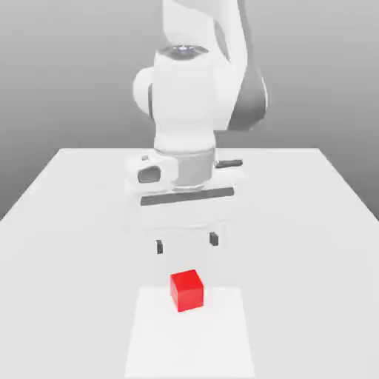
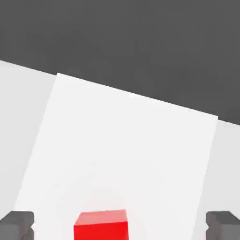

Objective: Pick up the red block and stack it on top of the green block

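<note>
The red block is a small bright red cube resting on a white sheet near the table's front edge. My gripper hangs a little above the table just behind the block, its dark fingertips spread wide with nothing between them. In the hand view the red block lies between the two dark fingertips, apart from both. The green block is out of view.
The white sheet lies flat on the pale table and reaches the front edge. The white arm rises over the table's middle and back.
</note>
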